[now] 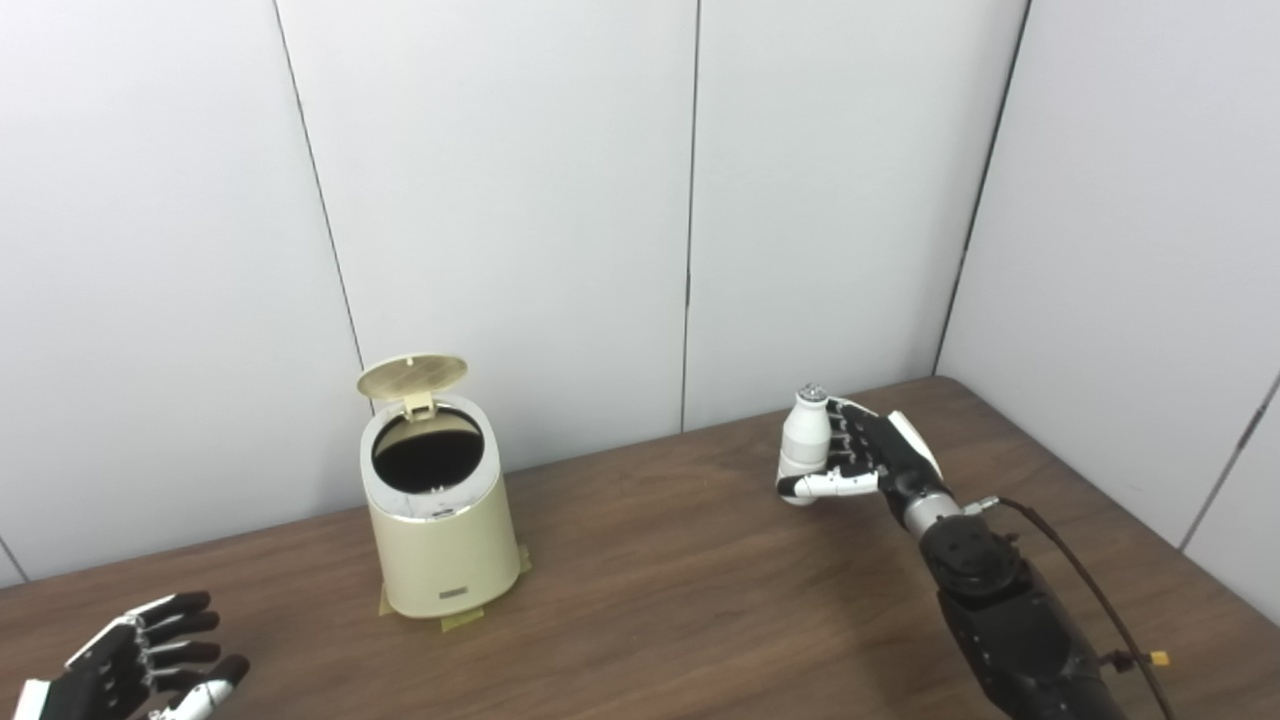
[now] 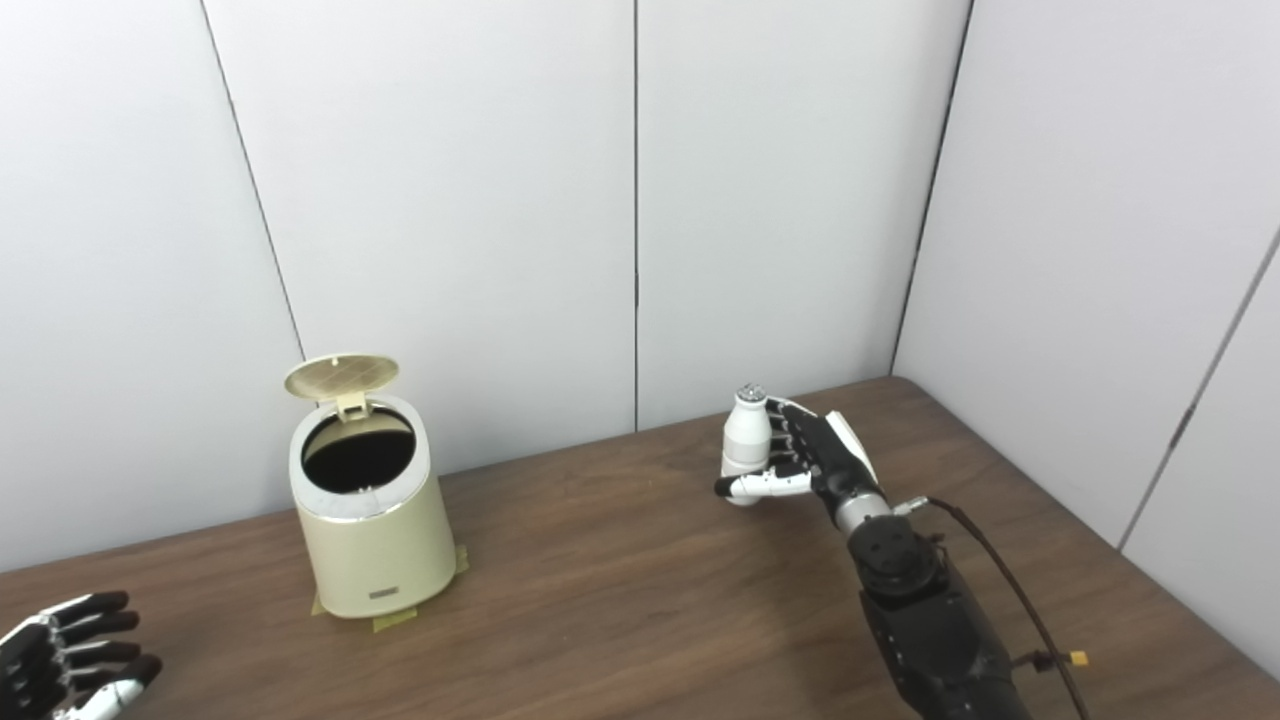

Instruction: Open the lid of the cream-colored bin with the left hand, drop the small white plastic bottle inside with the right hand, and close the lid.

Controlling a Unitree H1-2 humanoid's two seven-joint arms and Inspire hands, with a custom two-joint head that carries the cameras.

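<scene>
The cream-colored bin [image 1: 440, 545] stands on the left part of the wooden table [image 1: 680, 600], its round lid [image 1: 412, 375] tipped up and back, the dark inside showing. A small white plastic bottle [image 1: 805, 440] stands upright at the right rear of the table. My right hand [image 1: 868, 458] is wrapped around it from the right, thumb across its lower front. My left hand [image 1: 140, 665] hovers low at the table's front left corner, fingers spread, holding nothing, well apart from the bin.
White wall panels [image 1: 500, 200] close off the back and the right side of the table. Tape tabs [image 1: 462, 620] sit under the bin's base. A thin cable [image 1: 1090, 590] runs along my right forearm.
</scene>
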